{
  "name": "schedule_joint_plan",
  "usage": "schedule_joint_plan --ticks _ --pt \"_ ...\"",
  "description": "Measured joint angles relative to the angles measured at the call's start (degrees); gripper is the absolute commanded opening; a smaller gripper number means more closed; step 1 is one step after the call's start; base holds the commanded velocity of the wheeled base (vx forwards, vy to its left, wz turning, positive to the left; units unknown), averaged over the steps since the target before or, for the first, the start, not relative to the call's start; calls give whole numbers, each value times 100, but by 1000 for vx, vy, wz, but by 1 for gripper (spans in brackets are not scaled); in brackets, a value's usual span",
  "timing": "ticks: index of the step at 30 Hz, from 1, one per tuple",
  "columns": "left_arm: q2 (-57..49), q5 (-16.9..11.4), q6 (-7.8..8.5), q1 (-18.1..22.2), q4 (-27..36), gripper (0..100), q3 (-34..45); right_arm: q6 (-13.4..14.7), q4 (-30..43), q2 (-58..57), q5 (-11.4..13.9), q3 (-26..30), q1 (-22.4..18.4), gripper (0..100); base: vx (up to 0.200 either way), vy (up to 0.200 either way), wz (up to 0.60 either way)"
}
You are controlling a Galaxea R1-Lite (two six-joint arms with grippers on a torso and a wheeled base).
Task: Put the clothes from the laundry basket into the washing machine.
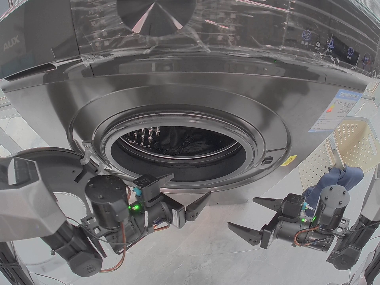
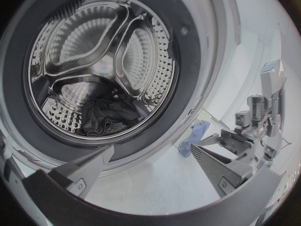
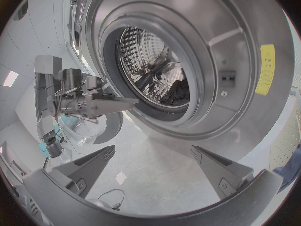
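My left gripper [image 1: 190, 185] and right gripper [image 1: 242, 211] hang spread and empty below the washer [image 1: 198, 95] mouth. A blue cloth [image 1: 336, 179] drapes from the basket [image 1: 356, 139] right of the washer. It looks soft and light, so I'd pinch a bunched fold.

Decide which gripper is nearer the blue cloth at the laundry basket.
Right. The right gripper hangs just beside the blue cloth, jaws open and pointing away from it. The left gripper is farther off, below the mouth of the washing machine, beyond the right one.
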Motion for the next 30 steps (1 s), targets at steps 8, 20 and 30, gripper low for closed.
schedule_joint_plan --ticks 8,20,30 --pt "-711 110 10 -202 -304 100 813 15 0 -468 -158 105 -173 100 -150 0 0" --pt "-1458 266 101 -285 -717 100 1776 20 22 -1044 -508 605 -534 100 -100 0 0" --pt "-2389 222 185 -41 -695 100 2366 -24 399 -1898 -968 784 -833 100 -80 0 0"
